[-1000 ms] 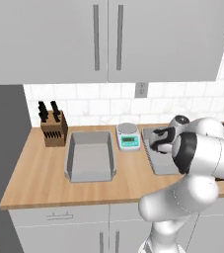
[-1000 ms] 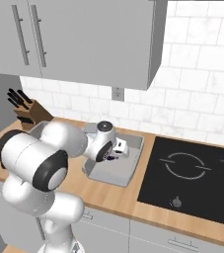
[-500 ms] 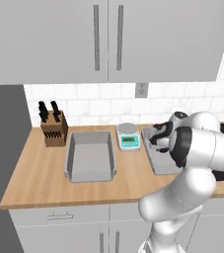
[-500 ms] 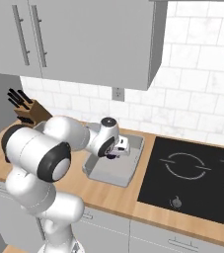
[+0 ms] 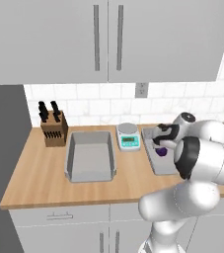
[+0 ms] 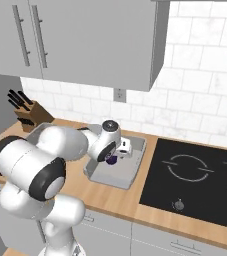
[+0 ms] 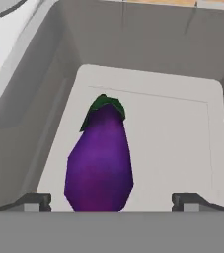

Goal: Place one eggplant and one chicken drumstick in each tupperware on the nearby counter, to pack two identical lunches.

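Since a second ago the gripper (image 7: 111,200) has spread its fingers apart, leaving the glossy dark purple eggplant (image 7: 100,157) lying on the floor of the right-hand shallow grey tupperware (image 7: 202,133), nearer its left wall. Best to lift straight up, clear of the raised rim; open floor remains toward the right wall.

A wooden knife block (image 5: 53,129) with dark handles is seen at the back left, against the white tiled wall (image 5: 103,106). A small white digital scale (image 5: 129,137) with a teal front panel is set near the wall, and an outlet (image 5: 141,90) is mounted above it. Grey upper cabinets (image 5: 107,39) with bar handles are hung overhead, and a black stovetop (image 6: 195,175) is let in at the right.
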Robot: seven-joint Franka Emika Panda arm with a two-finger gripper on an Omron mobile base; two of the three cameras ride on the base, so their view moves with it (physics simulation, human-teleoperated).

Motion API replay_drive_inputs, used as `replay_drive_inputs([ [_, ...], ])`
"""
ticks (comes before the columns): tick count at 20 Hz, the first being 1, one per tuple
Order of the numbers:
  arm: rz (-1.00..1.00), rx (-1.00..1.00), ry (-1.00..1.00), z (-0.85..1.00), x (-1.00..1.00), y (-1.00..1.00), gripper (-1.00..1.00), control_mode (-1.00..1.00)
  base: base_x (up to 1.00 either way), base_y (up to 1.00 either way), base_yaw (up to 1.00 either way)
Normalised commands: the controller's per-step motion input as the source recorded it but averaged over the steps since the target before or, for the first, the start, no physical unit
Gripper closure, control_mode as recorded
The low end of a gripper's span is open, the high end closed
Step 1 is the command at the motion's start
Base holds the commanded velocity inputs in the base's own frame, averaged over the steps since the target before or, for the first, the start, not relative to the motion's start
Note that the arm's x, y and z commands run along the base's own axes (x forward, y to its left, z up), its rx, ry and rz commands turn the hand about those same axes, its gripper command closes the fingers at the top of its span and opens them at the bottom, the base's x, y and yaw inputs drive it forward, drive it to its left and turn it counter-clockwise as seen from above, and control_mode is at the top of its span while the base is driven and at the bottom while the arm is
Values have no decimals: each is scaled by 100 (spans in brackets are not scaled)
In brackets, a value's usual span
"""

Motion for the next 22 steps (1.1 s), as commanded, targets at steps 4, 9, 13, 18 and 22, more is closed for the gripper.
replay_drive_inputs([
  [4,0,0,-10,57,-52,0,-100,-100,0,0,0],
  [9,0,0,-4,93,-61,0,-100,-100,0,0,0],
  [13,0,0,-8,83,-92,9,-100,-100,0,0,0],
  [18,0,0,-5,57,-99,26,-100,-100,0,0,0],
  [22,0,0,1,82,-92,24,-100,-100,0,0,0],
])
